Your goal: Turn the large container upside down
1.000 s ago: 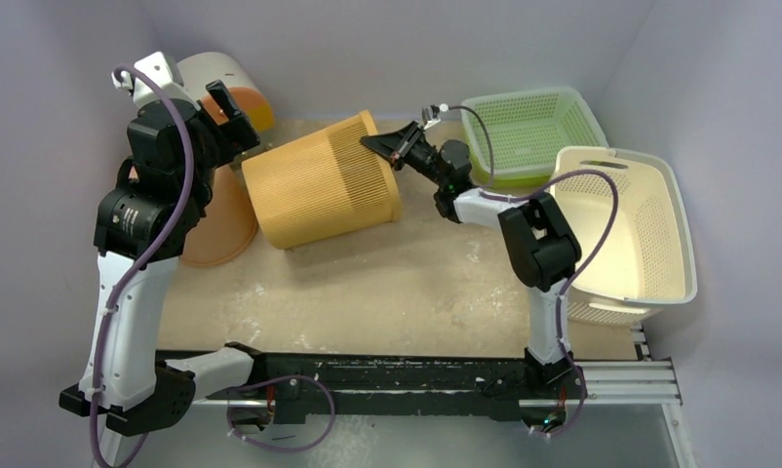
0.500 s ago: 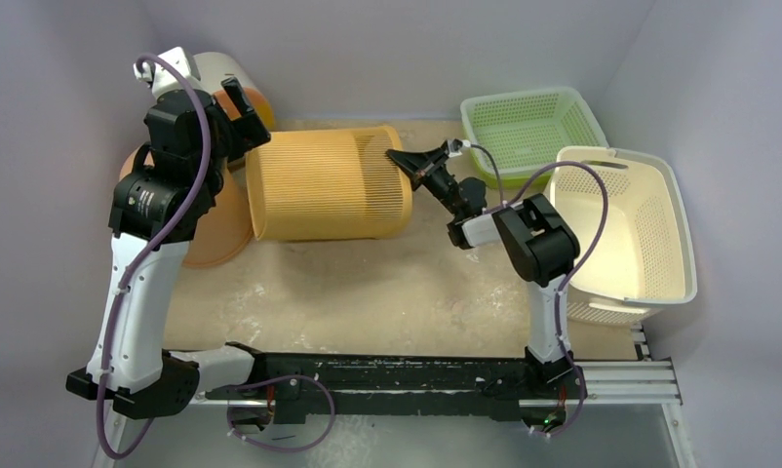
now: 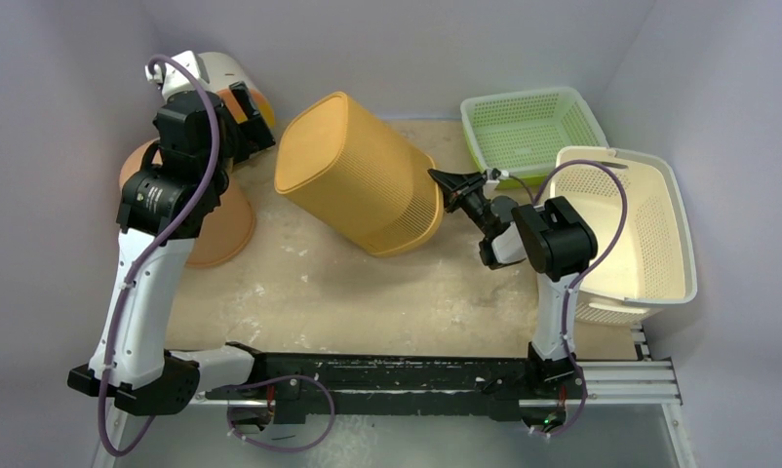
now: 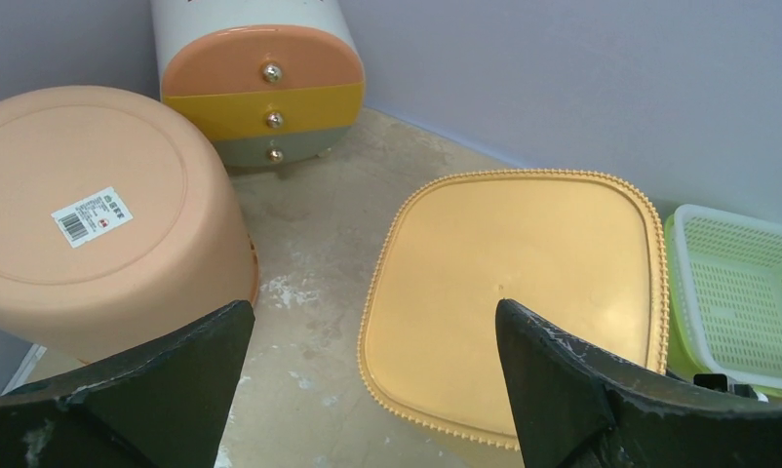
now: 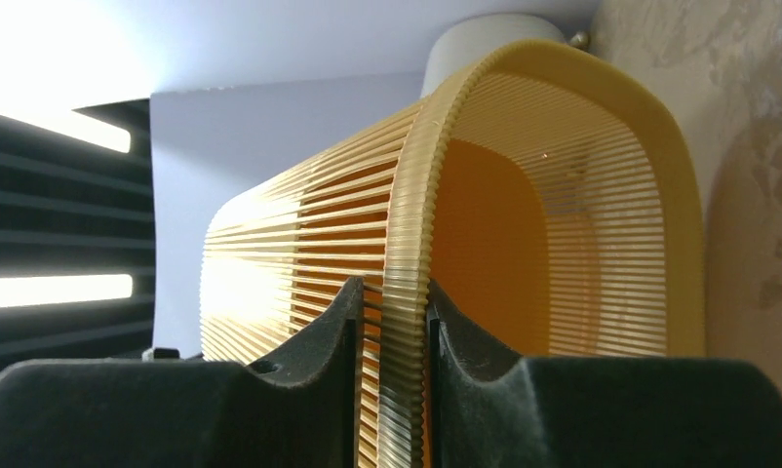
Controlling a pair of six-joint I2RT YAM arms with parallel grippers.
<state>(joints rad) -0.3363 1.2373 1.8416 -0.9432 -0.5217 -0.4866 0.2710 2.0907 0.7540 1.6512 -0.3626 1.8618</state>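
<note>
A cream slotted tub stands upright with its mouth up at the right edge, touched by neither gripper. The large container, a tall yellow-orange slatted bin [image 3: 363, 175], leans at mid-table, its solid base [image 4: 524, 283] raised toward the back left and its mouth low at the right. My right gripper [image 3: 444, 185] is at that lower rim. The rim [image 5: 407, 292] runs between its jaws, which stand slightly apart with a gap on one side [image 5: 395, 302]. My left gripper [image 4: 372, 322] hangs wide open above the bin's base, holding nothing.
A green perforated basket [image 3: 528, 127] sits at the back right, touching the cream tub. An upturned peach tub [image 3: 216, 224] and a small drawer unit [image 3: 226, 78] fill the back left. Walls close in on three sides.
The yellow-orange bin swung from lying on its side to leaning base-up. My right gripper moved right and lower with the rim and its jaws eased apart. The left arm barely shifted.
</note>
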